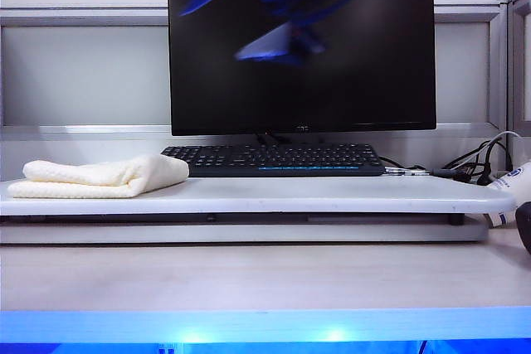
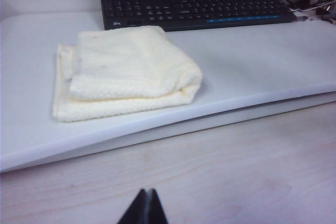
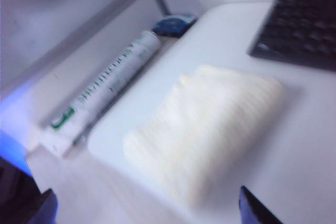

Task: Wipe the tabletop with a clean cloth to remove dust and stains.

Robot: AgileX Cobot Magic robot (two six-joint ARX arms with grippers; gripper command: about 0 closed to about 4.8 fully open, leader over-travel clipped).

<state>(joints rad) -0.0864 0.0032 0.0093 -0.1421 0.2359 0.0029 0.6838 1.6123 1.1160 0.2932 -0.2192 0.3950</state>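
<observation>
- I see the cloth [image 1: 99,177], a folded cream-yellow waffle-textured towel, lying on the left end of the tabletop [image 1: 332,195], a glossy white raised board with rounded corners.
- A black keyboard [image 1: 278,158] sits behind the cloth on the same board, near it, below a dark flat monitor [image 1: 365,80].
- My right gripper [image 3: 147,208] hangs above the cloth, its two dark fingertips [image 3: 254,211] spread wide with nothing between them; from the exterior camera its arm is a blue blur high before the monitor.
- My left gripper [image 2: 143,211] is over the pale wood-grain desk [image 2: 220,171], in front of the board, its fingertips pressed together and holding nothing.
- A white tube with green print [image 3: 102,90] lies beside the board's edge.
</observation>
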